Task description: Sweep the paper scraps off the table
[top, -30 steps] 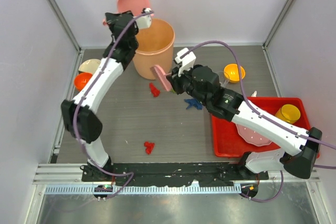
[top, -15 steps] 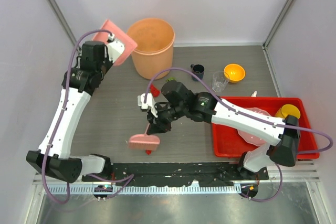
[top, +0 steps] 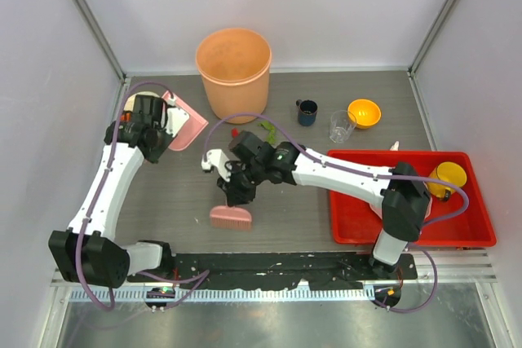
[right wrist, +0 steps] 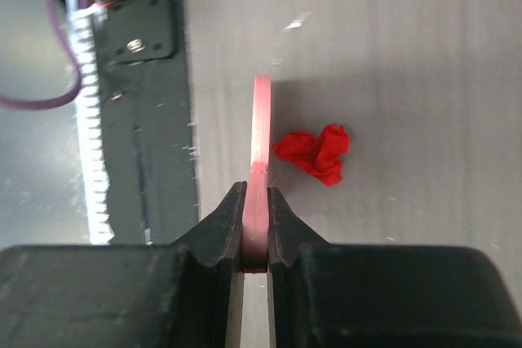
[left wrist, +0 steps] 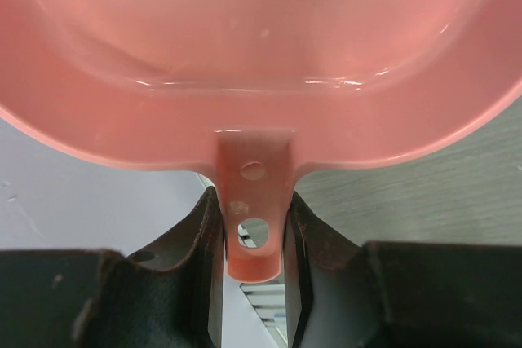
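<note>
My left gripper [top: 155, 126] is shut on the handle [left wrist: 251, 201] of the pink dustpan [top: 184, 120], which sits low at the far left of the table [top: 179, 193]; the pan [left wrist: 261, 55] fills the left wrist view. My right gripper [top: 237, 191] is shut on a pink brush [top: 231, 218], whose head is held above the table near the front. In the right wrist view a red paper scrap [right wrist: 314, 152] lies just right of the brush [right wrist: 261, 136], on its far side from the rail. A red scrap [top: 236, 130] and a green scrap [top: 267, 129] lie by the bin.
A tall orange bin [top: 234, 71] stands at the back. A dark cup [top: 307, 112], a clear glass [top: 341, 125] and an orange bowl [top: 364, 112] stand at the back right. A red tray [top: 408, 209] with a yellow mug [top: 447, 177] is at the right.
My left arm brought the dustpan down from above the bin to the table at far left. My right arm carried the brush from mid-table to the front, beside a red scrap.
</note>
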### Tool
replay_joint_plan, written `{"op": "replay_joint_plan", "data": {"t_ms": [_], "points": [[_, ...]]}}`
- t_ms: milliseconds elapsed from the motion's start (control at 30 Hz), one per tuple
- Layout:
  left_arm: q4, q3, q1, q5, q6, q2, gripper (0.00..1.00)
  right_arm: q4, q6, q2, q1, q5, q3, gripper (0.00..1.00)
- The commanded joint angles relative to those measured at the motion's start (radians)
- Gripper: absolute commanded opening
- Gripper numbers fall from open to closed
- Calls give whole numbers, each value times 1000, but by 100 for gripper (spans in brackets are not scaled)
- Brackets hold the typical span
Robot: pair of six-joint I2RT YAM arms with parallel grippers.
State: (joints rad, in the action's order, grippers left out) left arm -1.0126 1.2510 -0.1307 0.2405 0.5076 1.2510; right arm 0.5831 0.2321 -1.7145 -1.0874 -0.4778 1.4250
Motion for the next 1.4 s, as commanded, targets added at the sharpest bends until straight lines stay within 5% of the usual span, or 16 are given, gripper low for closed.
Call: {"op": "replay_joint_plan", "data": {"t_ms": [0,300,533,633,767,833,1100,1367], "points": [[-60,-51,3,-44,43,-35,0,-144,-97,23,78,140,-8,1],[-75,-214,3,14,186,-10,0,-163,-163,128,92,179,-17,1],[-159,-344,5,63,374,-5,0,-201,-367,334,92,238,-67,1],[-204,-377,-4,31,413,-27,0,-195,-497,381,92,402,-92,1],[-242,-413,-40,-10,407,-30,0,-126,-592,374,95,909,-146,1],[-245,-427,-76,-23,388,-16,0,-118,-613,351,93,967,-141,1],[-225,-429,-153,-52,278,114,0,-126,-620,176,93,993,-86,1],[-150,-413,-193,-49,223,252,0,-213,-694,69,101,719,-74,1]]}}
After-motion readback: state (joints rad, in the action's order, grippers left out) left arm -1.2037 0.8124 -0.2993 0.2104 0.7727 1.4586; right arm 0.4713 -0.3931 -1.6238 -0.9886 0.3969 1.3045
